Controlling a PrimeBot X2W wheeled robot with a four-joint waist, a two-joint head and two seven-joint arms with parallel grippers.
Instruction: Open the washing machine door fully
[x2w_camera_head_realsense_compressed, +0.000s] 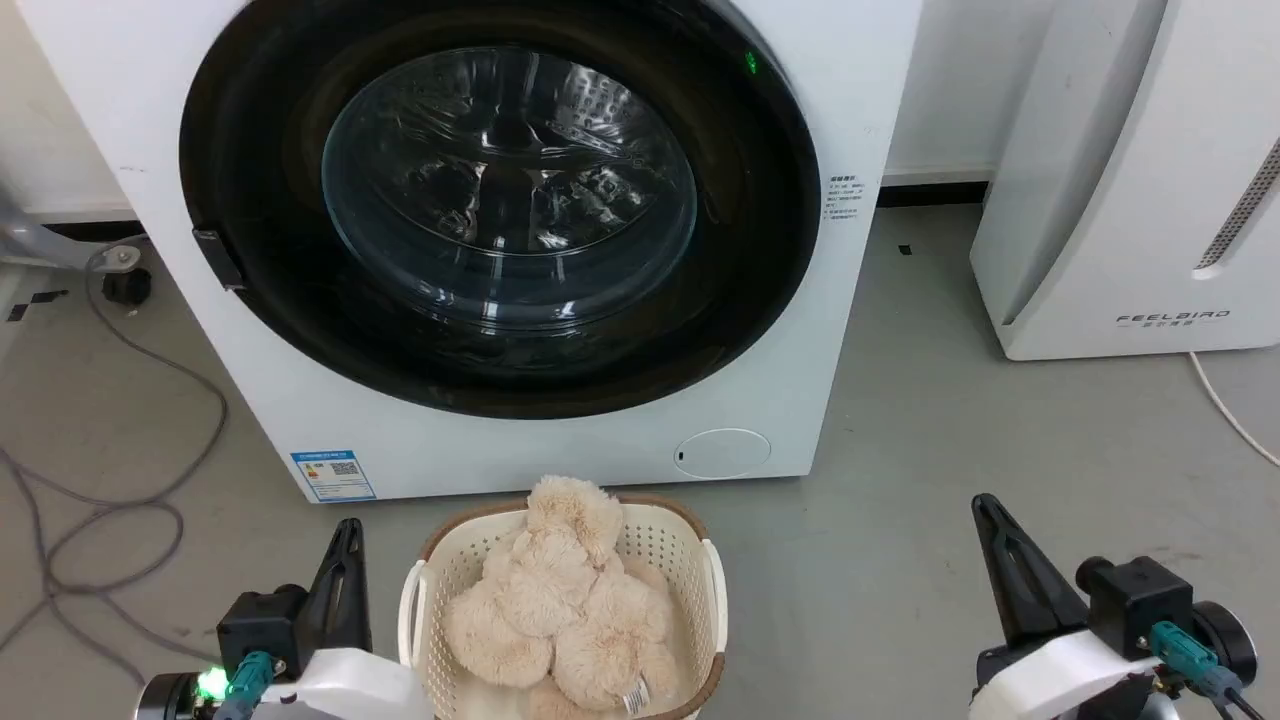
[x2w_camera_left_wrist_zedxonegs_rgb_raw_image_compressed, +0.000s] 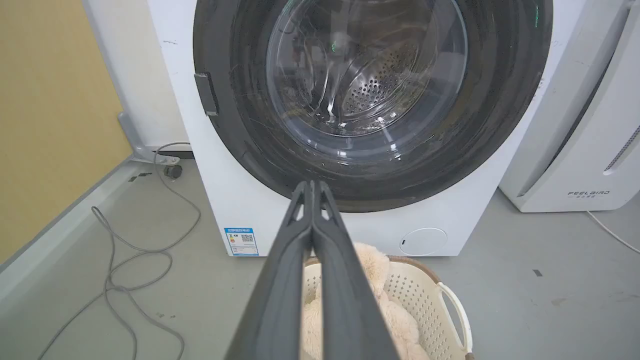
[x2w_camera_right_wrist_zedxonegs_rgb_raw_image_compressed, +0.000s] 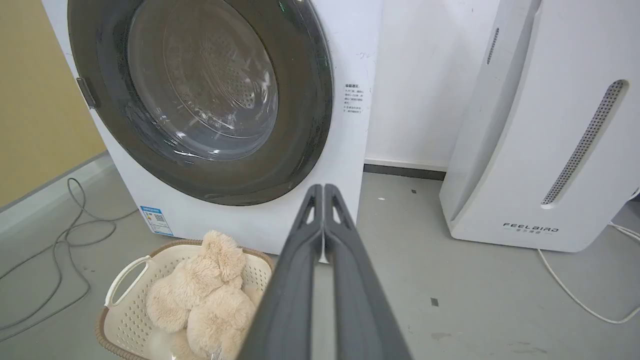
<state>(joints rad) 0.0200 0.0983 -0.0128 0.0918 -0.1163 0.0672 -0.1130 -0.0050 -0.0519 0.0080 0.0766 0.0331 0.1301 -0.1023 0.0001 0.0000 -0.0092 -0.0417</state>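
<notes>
Left gripper (x2w_camera_head_realsense_compressed: 350, 528) and right gripper (x2w_camera_head_realsense_compressed: 985, 505): fingers pressed together, empty, parked low flanking the laundry basket (x2w_camera_head_realsense_compressed: 716, 580), well apart from the washing machine door (x2w_camera_head_realsense_compressed: 500, 200), closed flush on the washing machine (x2w_camera_head_realsense_compressed: 850, 100); side tab (x2w_camera_head_realsense_compressed: 218, 258) on its left edge, likely the pull point.

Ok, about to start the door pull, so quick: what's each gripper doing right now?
Left gripper: shut, holding nothing.
Right gripper: shut, holding nothing.
</notes>
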